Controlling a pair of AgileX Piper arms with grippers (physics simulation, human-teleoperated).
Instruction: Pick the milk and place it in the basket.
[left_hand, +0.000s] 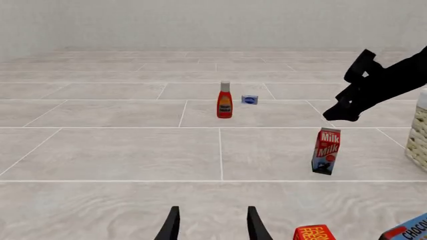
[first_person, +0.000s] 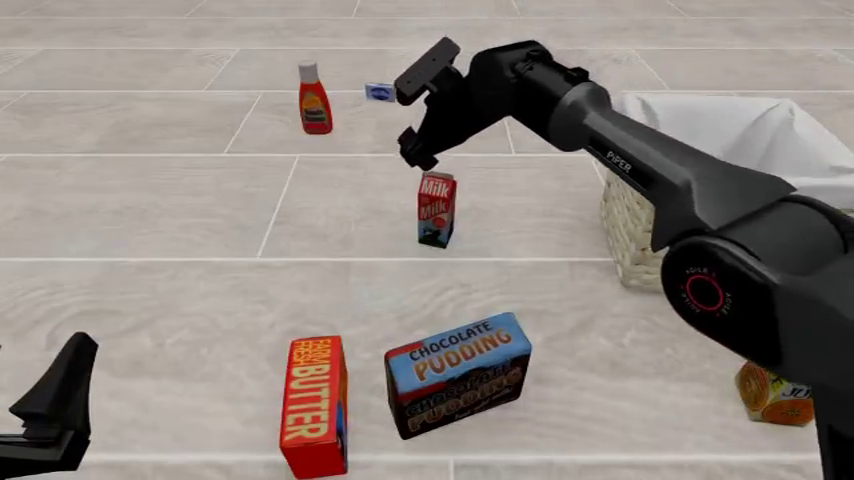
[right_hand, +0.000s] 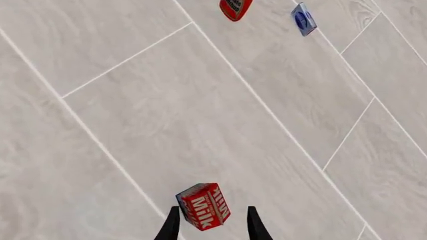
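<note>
My right arm (first_person: 641, 170) stretches across the tiled surface (first_person: 160, 210), the biggest thing in the front view; just beside it on the right stands the basket (first_person: 747, 135), wicker walls with a white cloth liner over the rim; nearer me lie the chocolate pudding box (first_person: 458, 374) and the butter box (first_person: 314, 405), side by side, and an orange carton (first_person: 774, 394) sits at the right edge. My right gripper (first_person: 411, 152) hangs above the milk (first_person: 435, 209) with its fingers spread and nothing between them; from its own wrist camera the red carton shows just ahead of the fingertips (right_hand: 172, 222), apart from them. The milk stands upright on the tiles, left of the basket and well outside it. Farther off stand the ketchup bottle (first_person: 314, 98) and a small blue-and-white box (first_person: 380, 92). My left gripper (left_hand: 212, 225) is low near me, fingers parted and empty.
</note>
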